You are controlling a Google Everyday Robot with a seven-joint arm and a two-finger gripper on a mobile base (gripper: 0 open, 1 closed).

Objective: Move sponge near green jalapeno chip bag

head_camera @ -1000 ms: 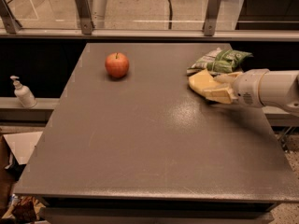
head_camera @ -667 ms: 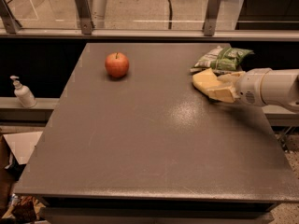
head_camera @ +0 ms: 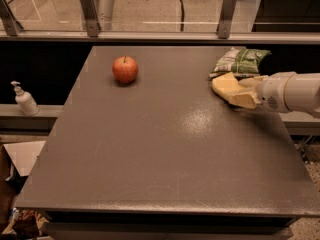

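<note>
The pale-yellow sponge (head_camera: 224, 85) is at the right side of the table, just in front of the green jalapeno chip bag (head_camera: 241, 61), which lies crinkled near the far right corner. My gripper (head_camera: 240, 90) reaches in from the right on a white arm. It is opening around the sponge's right part, with a cream finger (head_camera: 251, 82) above it and another below. The sponge sits at or just above the tabletop, a small gap from the bag.
A red apple (head_camera: 125, 69) stands on the grey table (head_camera: 150, 149) at the far left-centre. A soap dispenser bottle (head_camera: 23, 99) sits on a ledge left of the table. A railing with metal posts runs behind the far edge.
My gripper has carried the sponge a little to the right, closer to the chip bag. The apple has not moved, but the bag has shifted a little to the right.
</note>
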